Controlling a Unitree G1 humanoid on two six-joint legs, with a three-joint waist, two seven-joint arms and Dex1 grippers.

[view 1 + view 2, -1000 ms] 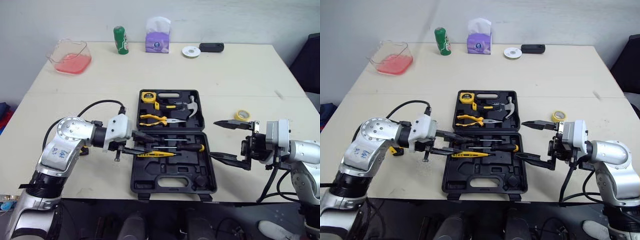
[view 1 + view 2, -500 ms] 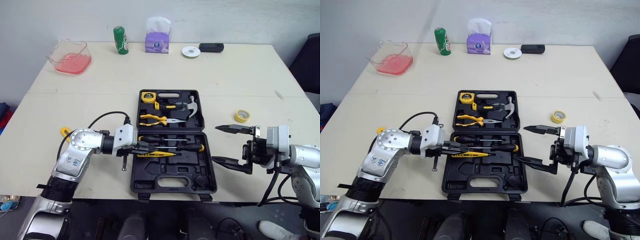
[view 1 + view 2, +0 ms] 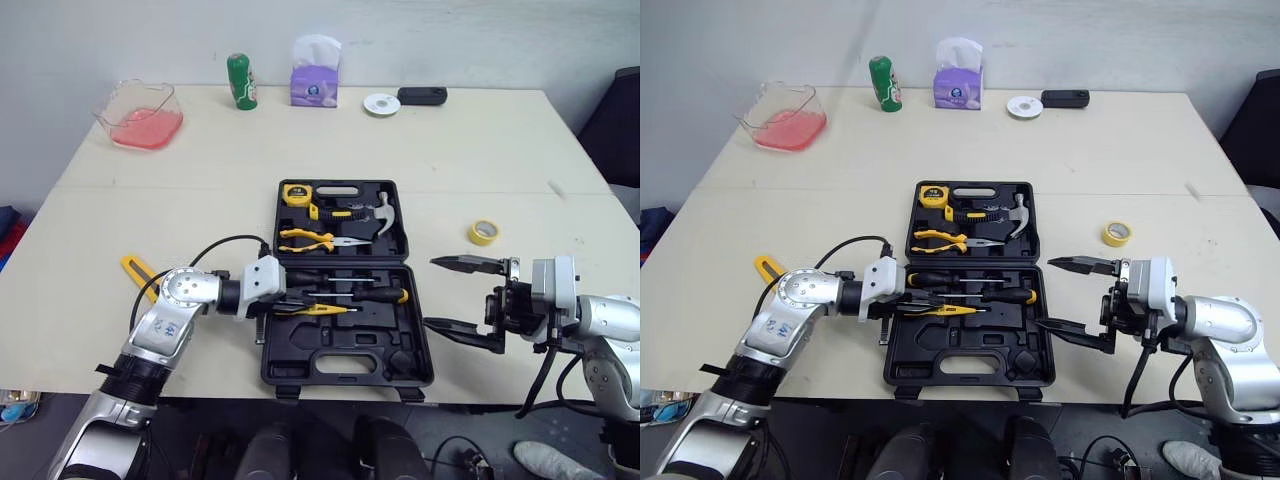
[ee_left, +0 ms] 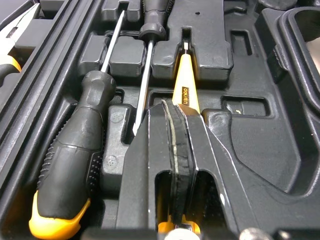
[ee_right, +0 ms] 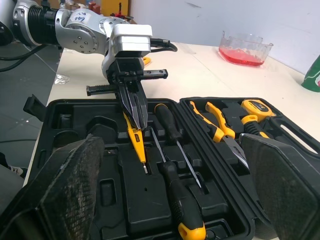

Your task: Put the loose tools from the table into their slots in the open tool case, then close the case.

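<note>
**End effectors.** The left gripper (image 3: 296, 300) reaches over the left edge of the open tool case (image 3: 345, 365), into its nearer half. Its two black fingers (image 4: 150, 150) are pressed together on the handle of a slim yellow screwdriver (image 3: 328, 309). The screwdriver's shaft runs past the fingertips toward the case's middle and lies along a moulded slot. The right gripper (image 3: 430, 292) hovers just beside the right edge of the case, at the centre right of the frame. Its fingers are spread wide and hold nothing.

**Case contents.** Two black-handled screwdrivers (image 3: 372, 293) with yellow end caps lie side by side, just beyond the yellow screwdriver. The farther half holds a yellow tape measure (image 3: 295, 193), yellow-handled pliers (image 3: 310, 238) and a hammer (image 3: 381, 216). The large recesses along the near edge of the case are unfilled.

**Loose items.** A roll of yellow tape (image 3: 484, 232) lies on the table (image 3: 500, 160) to the right of the case, beyond the right gripper. A yellow tool (image 3: 135, 268) lies at the centre left, partly hidden by the left arm; its type cannot be determined.

**Surface and room.** The table is pale beige and stands against a light wall. Along its far edge stand:
- a clear container of pink liquid (image 3: 140, 112)
- a green can (image 3: 240, 80)
- a purple tissue box (image 3: 315, 75)
- a white disc (image 3: 381, 103)
- a black device (image 3: 422, 95)
</note>
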